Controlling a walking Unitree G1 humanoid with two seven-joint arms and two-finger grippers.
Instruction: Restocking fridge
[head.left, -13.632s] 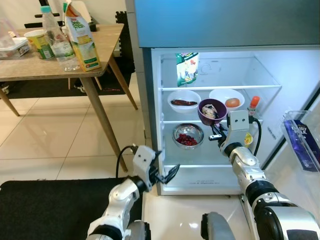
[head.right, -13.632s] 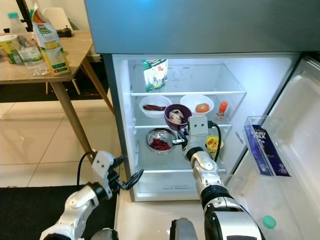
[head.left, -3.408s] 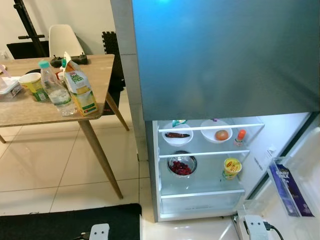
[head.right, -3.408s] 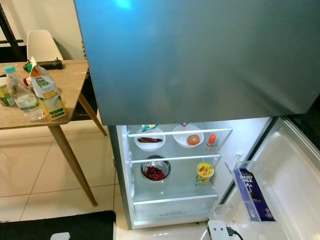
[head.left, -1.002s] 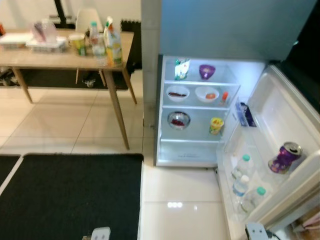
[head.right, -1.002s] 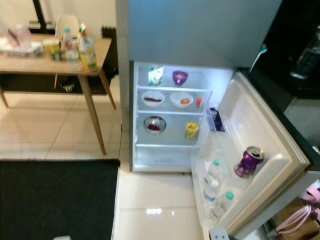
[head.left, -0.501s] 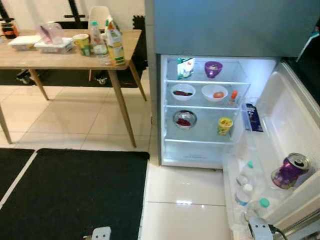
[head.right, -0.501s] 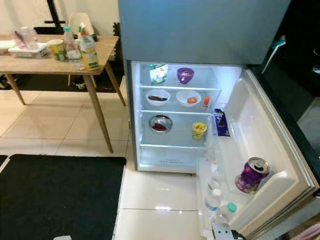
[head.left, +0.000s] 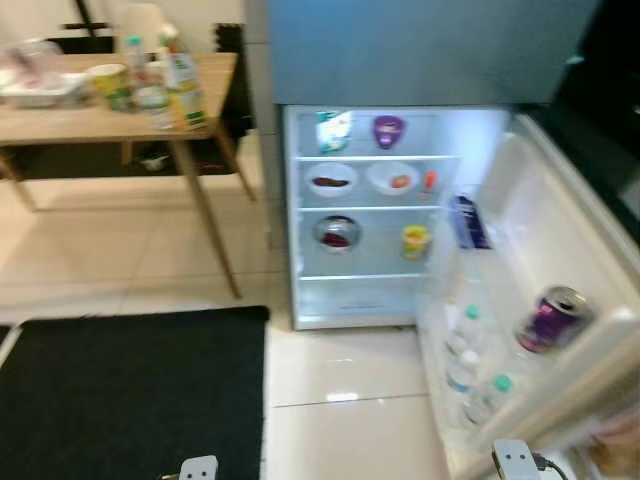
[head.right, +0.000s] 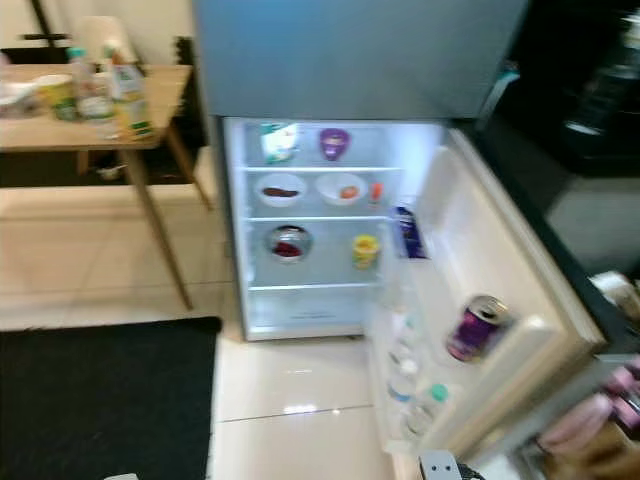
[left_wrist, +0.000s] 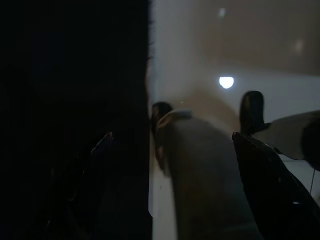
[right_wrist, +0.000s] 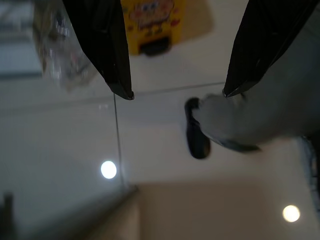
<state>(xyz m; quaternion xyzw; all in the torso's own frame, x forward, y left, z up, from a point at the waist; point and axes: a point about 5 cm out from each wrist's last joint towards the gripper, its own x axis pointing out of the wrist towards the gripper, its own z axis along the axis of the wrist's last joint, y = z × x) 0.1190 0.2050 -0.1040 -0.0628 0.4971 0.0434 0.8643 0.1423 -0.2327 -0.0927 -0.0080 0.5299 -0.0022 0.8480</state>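
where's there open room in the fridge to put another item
Free: the bottom shelf below the steel bowl and yellow cup, and the gap between them. Crowded: the middle shelf, with two white bowls and a small bottle side by side.

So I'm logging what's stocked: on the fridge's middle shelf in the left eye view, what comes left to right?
White bowl with something dark in it → white bowl holding an orange item → small red-capped bottle.

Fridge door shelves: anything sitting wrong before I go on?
Nothing clearly wrong. The purple can in the open fridge door is standing upright. The water bottles lower down look upright. The image is blurred, so finer detail is unclear.
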